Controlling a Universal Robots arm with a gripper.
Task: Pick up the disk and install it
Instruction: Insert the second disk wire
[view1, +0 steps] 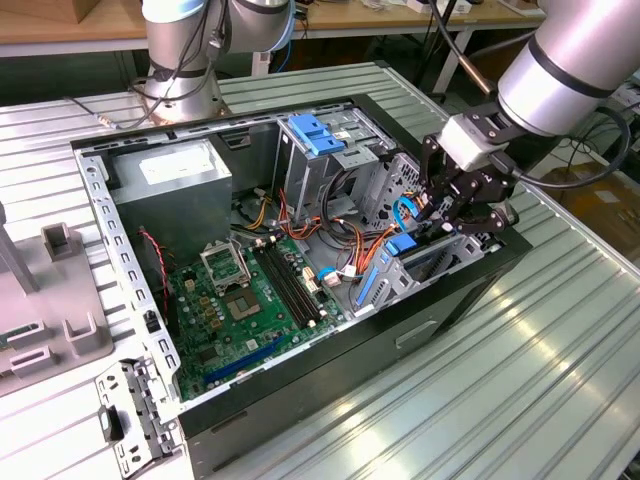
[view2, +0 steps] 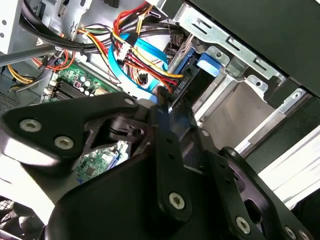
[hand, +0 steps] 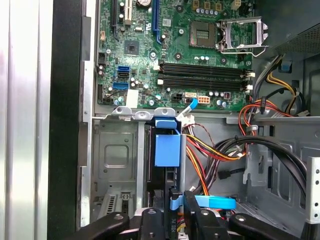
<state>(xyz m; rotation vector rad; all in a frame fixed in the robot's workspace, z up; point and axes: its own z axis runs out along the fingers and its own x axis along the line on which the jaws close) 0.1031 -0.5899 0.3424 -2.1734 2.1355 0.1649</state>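
Observation:
The disk stands on edge in the drive bay at the front of the open computer case, its blue rail facing the first wrist view. In the exterior view the disk sits low in the bay, at the case's right end. My gripper hangs right over it, its black fingers part open at the disk's narrow end. In the second wrist view the disk reaches into the metal bay beyond one finger.
Red, yellow and orange cables and a blue flat cable crowd the bay's inner side. The motherboard lies in the case's middle, a grey metal box behind it. A blue clip tops the upper cage. A second arm's base stands behind the case.

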